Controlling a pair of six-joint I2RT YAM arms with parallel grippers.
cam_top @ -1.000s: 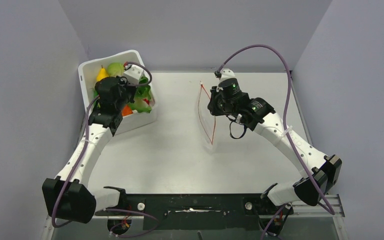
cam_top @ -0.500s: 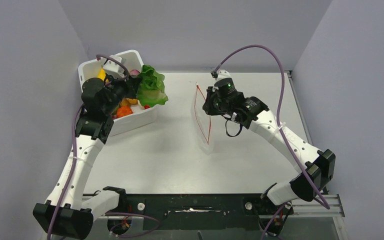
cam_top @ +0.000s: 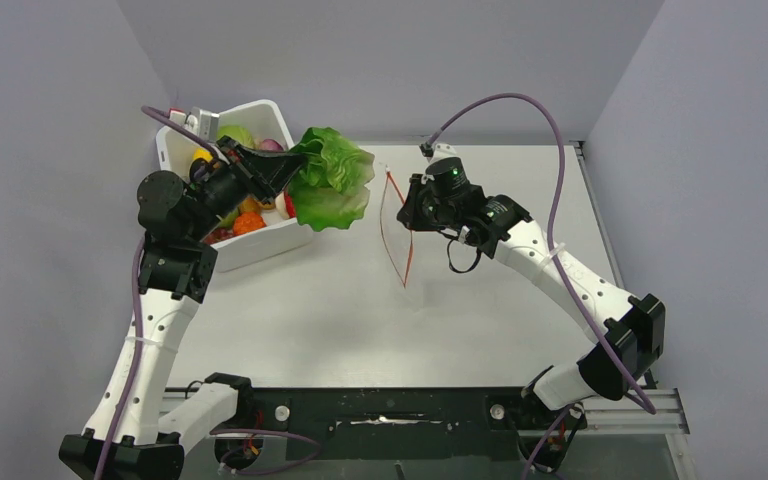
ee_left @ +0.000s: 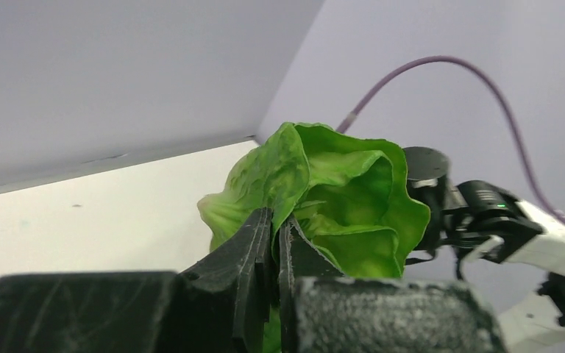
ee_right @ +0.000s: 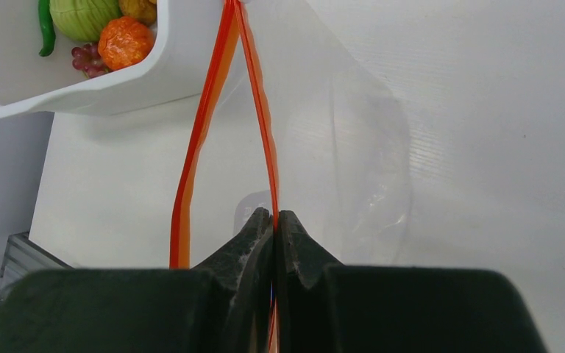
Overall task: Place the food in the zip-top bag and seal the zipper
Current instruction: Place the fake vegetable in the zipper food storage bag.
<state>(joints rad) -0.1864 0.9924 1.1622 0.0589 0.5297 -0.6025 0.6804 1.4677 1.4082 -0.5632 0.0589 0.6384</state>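
A ruffled green lettuce (cam_top: pixel 332 185) hangs in the air between the tub and the bag, with my left gripper (cam_top: pixel 290 170) shut on a leaf of it. In the left wrist view the jaws (ee_left: pixel 276 220) pinch the lettuce (ee_left: pixel 338 191) edge. My right gripper (cam_top: pixel 407 208) is shut on one lip of the zip-top bag (cam_top: pixel 392 215), just right of the lettuce. The right wrist view shows the gripper (ee_right: pixel 274 217) clamping one red-orange zipper (ee_right: pixel 261 125) strip. The other strip bows away, so the clear bag (ee_right: pixel 346 147) mouth stands open. More food (cam_top: pixel 248 222) lies in the tub.
The white tub (cam_top: pixel 260 247) stands at the table's back left, holding an orange fruit (ee_right: pixel 125 42), a green round piece (ee_right: pixel 84 16) and grapes. Grey walls close in on both sides and at the back.
My left gripper has lifted the lettuce out of the tub and carried it right, close to the bag. My right gripper has shifted the bag slightly left and turned its mouth toward the lettuce.
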